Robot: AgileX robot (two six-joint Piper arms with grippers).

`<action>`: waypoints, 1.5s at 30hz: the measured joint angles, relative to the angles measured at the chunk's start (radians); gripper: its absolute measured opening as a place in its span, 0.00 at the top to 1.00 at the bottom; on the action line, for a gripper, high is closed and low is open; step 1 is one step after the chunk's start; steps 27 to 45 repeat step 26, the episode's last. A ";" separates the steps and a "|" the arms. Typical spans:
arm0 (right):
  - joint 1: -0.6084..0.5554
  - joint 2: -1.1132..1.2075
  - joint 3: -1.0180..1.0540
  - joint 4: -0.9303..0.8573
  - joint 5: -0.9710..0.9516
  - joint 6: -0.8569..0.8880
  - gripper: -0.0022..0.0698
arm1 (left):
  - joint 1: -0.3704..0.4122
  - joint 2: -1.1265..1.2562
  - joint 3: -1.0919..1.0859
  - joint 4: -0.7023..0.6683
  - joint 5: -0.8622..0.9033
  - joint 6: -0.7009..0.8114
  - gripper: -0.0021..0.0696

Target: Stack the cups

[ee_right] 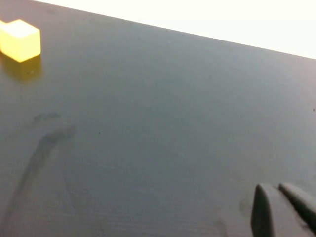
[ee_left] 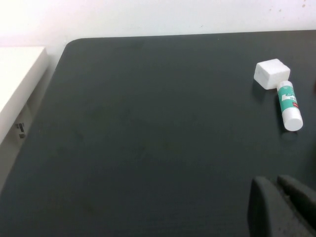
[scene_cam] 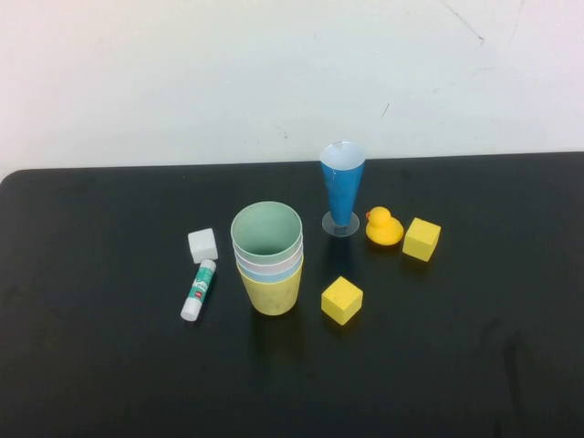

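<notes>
A: Report the position of the cups.

B: The four cups [scene_cam: 267, 260] are nested in one upright stack near the middle of the black table [scene_cam: 91, 365]. The yellow cup [scene_cam: 271, 294] is outermost at the bottom. The light blue rim and the pale pink rim sit inside it, and the pale green cup [scene_cam: 265, 230] is innermost on top.

A: Report both grippers.

B: Neither arm appears in the high view. The left gripper [ee_left: 279, 207] shows only as dark finger ends at the edge of its wrist view, above bare table. The finger ends lie together; the jaws are closed. The right gripper [ee_right: 284, 210] shows the same way, jaws likewise closed. Nothing is held between either pair.

A: What lies ahead of the jaws?

B: Well ahead of the left jaws: a white cube [ee_left: 271, 73] touching a glue stick [ee_left: 289, 105]. Well ahead of the right jaws: a yellow cube [ee_right: 19, 39].

A: Other items?

B: A blue cone-shaped glass [scene_cam: 342, 189] and a rubber duck [scene_cam: 383, 226] stand behind and to the right of the stack; a second yellow cube stands just to its right.
</notes>
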 joint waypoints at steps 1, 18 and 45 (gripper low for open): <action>0.000 0.000 0.000 0.009 0.000 -0.021 0.97 | 0.000 0.000 0.000 0.000 0.000 0.000 0.97; 0.000 0.000 0.000 0.058 -0.002 -0.022 0.97 | 0.000 0.000 0.000 0.000 0.002 0.000 0.97; 0.000 0.000 0.000 0.059 0.000 0.062 0.97 | 0.000 0.000 0.000 0.000 0.002 0.002 0.97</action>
